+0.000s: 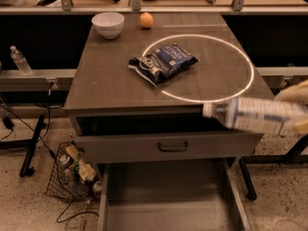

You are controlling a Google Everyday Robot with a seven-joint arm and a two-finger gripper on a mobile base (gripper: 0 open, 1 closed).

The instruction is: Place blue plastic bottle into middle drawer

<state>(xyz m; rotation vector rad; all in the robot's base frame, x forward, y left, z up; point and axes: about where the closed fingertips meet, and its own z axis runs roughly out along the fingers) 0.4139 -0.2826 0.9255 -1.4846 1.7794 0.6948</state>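
sideways, blue plastic bottle (cap left), hand gripping base, far right

Robot lab: ring-lit drawer cabinet, cabled stands, floor wire basket; jaws at right edge.

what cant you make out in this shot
Camera view only:
- End effector, at the right edge gripping the bottle: mostly cut off by the frame and smeared by motion.
- Bottle label: smeared, unreadable.
- Drawer: near end cut off by the bottom edge.
- Basket contents: too small and jumbled to name.
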